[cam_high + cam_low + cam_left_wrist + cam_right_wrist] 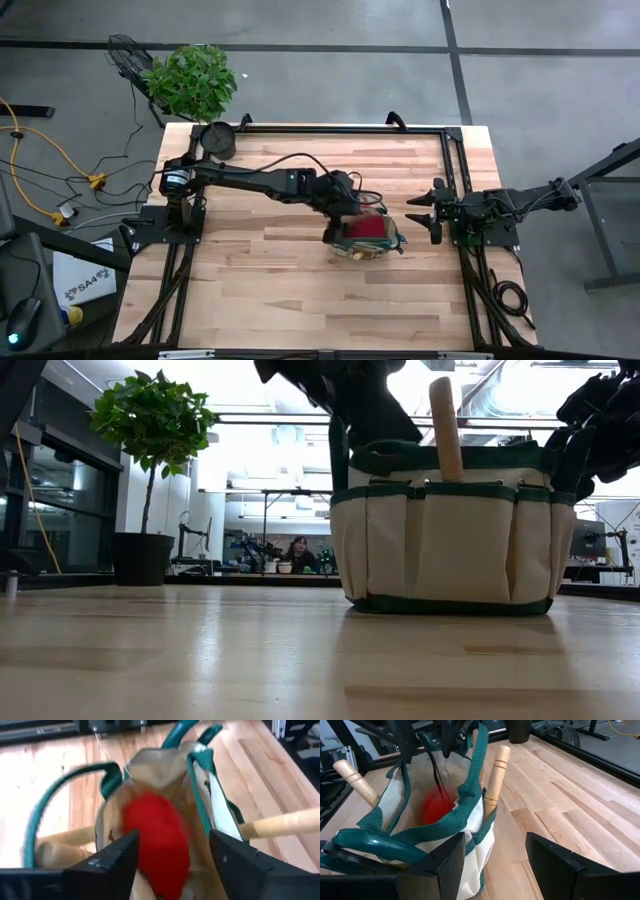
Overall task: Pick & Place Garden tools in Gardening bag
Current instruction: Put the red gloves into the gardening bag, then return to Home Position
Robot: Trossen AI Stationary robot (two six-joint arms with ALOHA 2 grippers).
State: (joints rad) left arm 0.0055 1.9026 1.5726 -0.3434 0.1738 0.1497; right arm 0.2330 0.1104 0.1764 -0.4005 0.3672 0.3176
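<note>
The tan gardening bag (365, 238) with green trim stands upright on its base right of the table's middle. My left gripper (172, 840) hangs open just above its mouth. The red glove (157, 835) shows blurred inside the bag, between and below the spread fingers. Wooden tool handles (445, 430) (352, 780) stick up out of the side pockets, and a smooth green handle (370, 845) lies at the bag's right side. My right gripper (435, 210) waits open at the table's right edge, apart from the bag.
A black pot (217, 140) stands at the table's far left corner with a leafy plant (190, 80) in it. Black frame rails (455, 160) run along the far and right edges. Bare wood (260, 290) lies near and left of the bag. A person (298, 550) sits far behind.
</note>
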